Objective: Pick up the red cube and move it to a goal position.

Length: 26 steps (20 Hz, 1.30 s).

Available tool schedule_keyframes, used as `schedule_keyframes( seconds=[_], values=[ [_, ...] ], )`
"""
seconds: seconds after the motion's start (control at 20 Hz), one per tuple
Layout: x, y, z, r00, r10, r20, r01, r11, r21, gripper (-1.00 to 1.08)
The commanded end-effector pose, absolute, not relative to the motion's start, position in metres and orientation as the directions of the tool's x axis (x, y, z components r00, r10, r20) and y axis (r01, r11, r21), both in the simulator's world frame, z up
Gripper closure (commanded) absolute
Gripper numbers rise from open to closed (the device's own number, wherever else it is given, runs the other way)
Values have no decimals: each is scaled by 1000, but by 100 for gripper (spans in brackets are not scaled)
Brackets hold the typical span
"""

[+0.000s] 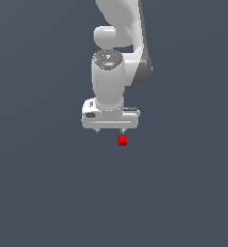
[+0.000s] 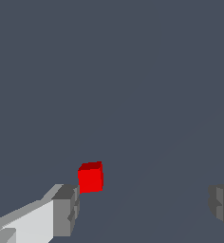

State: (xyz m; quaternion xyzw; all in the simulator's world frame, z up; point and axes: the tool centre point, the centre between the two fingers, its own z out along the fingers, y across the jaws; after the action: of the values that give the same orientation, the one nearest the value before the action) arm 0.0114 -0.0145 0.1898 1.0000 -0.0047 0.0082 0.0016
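The white arm (image 1: 117,58) hangs straight down, its claw (image 1: 109,130) spread wide just above the red cube (image 1: 122,140).

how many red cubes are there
1: the red cube lies just below the end effector, near the fingertip on the exterior view's right. None seen elsewhere.

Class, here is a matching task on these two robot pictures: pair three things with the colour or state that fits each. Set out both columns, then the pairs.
Things:
1. red cube
2. gripper
3. arm's wrist housing

Descriptions:
A. white, above the fingers
B. open, holding nothing
C. bright red, close beside one finger, not gripped

Pairs: 1-C, 2-B, 3-A
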Motion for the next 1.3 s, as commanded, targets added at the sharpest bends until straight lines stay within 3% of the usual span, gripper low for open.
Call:
schedule_keyframes(
  seconds=[0.0,0.5,1.25],
  values=[
    [11,-14,190,1000,-9,17,-9,-1000,3,-92],
    [2,-4,162,1000,9,14,9,-1000,2,-92],
    [-38,36,47,997,83,3,83,-997,-1,-92]
  ],
)
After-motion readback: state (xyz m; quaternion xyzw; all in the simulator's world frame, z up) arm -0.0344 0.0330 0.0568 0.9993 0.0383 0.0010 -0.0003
